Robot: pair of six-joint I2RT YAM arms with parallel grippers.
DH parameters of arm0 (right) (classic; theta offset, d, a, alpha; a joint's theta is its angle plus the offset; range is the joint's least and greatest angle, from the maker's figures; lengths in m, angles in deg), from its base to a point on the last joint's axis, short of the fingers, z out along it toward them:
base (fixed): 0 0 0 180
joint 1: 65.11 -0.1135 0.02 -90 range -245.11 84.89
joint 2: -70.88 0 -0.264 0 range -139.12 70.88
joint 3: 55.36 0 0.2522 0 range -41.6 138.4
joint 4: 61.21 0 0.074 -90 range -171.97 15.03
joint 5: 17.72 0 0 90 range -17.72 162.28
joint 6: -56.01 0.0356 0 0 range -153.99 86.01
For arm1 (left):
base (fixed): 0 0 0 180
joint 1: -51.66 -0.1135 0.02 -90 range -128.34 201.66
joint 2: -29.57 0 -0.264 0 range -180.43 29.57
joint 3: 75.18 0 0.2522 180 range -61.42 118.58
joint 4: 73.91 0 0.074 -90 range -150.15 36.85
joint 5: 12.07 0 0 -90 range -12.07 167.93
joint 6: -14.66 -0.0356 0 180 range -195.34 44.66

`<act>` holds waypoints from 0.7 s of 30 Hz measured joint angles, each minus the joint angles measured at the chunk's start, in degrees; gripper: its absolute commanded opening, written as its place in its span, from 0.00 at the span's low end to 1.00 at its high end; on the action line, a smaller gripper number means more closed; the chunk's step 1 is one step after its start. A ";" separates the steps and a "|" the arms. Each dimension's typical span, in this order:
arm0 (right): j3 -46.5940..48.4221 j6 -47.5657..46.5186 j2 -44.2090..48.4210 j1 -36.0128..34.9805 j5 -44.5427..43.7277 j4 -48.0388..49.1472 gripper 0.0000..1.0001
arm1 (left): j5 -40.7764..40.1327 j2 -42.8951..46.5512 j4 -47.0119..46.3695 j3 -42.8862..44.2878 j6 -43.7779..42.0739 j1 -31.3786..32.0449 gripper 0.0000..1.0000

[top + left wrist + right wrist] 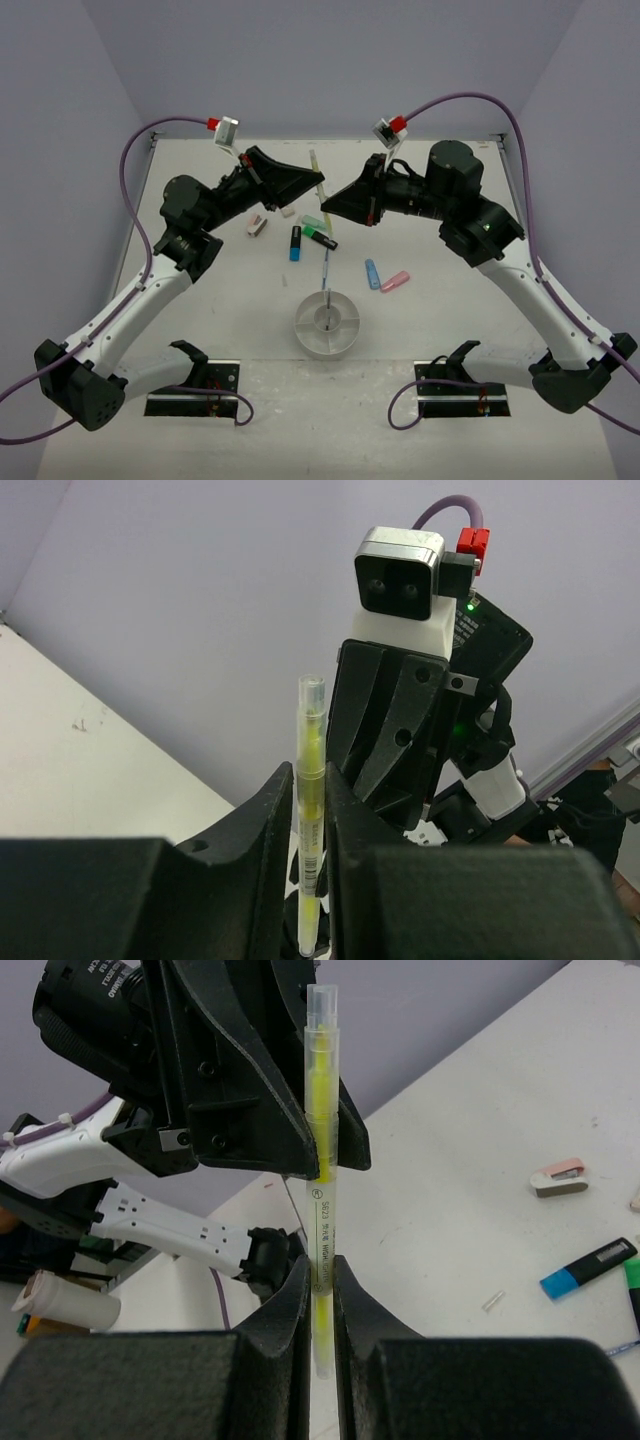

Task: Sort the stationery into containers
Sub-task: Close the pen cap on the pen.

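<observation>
The right pincer (pixel 320 1270) is clenched on the lower barrel of the yellow pen (pixel 321 1200). The pen stands upright in the air over the far middle of the bench (pixel 250 300), well inside its edges. The left pincer (pixel 310 780) brackets the same pen from the opposite side, so closely that grip or mere flanking cannot be told. Nearer the bases, apart from both arms, sits the white dish (pixel 298 328), with a thin pen (pixel 326 275) slanting in over its far rim.
</observation>
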 measured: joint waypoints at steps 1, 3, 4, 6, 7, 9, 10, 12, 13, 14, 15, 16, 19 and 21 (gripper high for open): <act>-0.11 -0.10 0.01 0.00 0.07 0.03 0.00 | 0.39 -0.27 -0.29 0.14 0.01 0.00 0.02; -0.23 -0.21 0.01 0.02 0.05 -0.01 0.00 | 1.25 -0.86 -1.14 0.25 0.05 0.00 0.00; -0.27 -0.26 0.03 0.06 0.05 -0.03 0.01 | 1.72 -1.16 -1.78 0.25 0.07 0.00 0.00; -0.28 -0.32 0.04 0.05 0.04 -0.01 0.04 | 2.48 -1.74 -3.10 0.25 0.21 -0.02 0.00; -0.28 -0.34 0.02 0.04 0.07 -0.01 0.12 | 2.75 -1.92 -3.57 0.25 0.26 -0.02 0.00; -0.28 -0.28 -0.03 0.04 0.37 0.22 0.25 | 3.17 -1.98 -4.15 0.25 0.28 -0.02 0.00; -0.28 -0.19 -0.11 0.03 0.80 0.63 0.28 | 3.46 -1.98 -4.47 0.25 0.30 -0.01 0.00; -0.28 0.29 -0.47 0.00 1.56 1.78 0.26 | 3.89 -1.98 -4.97 0.25 0.31 0.00 0.00; -0.15 0.49 -0.92 0.00 2.00 2.40 0.25 | 4.00 -1.98 -5.19 0.25 0.31 0.02 0.00; -0.01 0.69 -1.37 0.00 2.44 3.02 0.23 | 4.12 -1.98 -5.42 0.25 0.31 0.04 0.00; 0.10 0.95 -1.82 0.00 2.70 3.51 0.19 | 4.15 -1.98 -5.67 0.25 0.31 0.04 0.00; 0.21 1.22 -2.30 0.00 3.00 3.98 0.13 | 4.15 -1.98 -5.84 0.25 0.30 0.04 0.00; 0.50 1.93 -3.49 -0.04 4.15 5.13 0.00 | 4.13 -2.09 -5.78 0.27 0.29 -0.06 0.09; 0.70 2.16 -3.73 -0.04 4.57 5.28 0.00 | 3.98 -2.18 -5.84 0.35 0.44 -0.15 0.46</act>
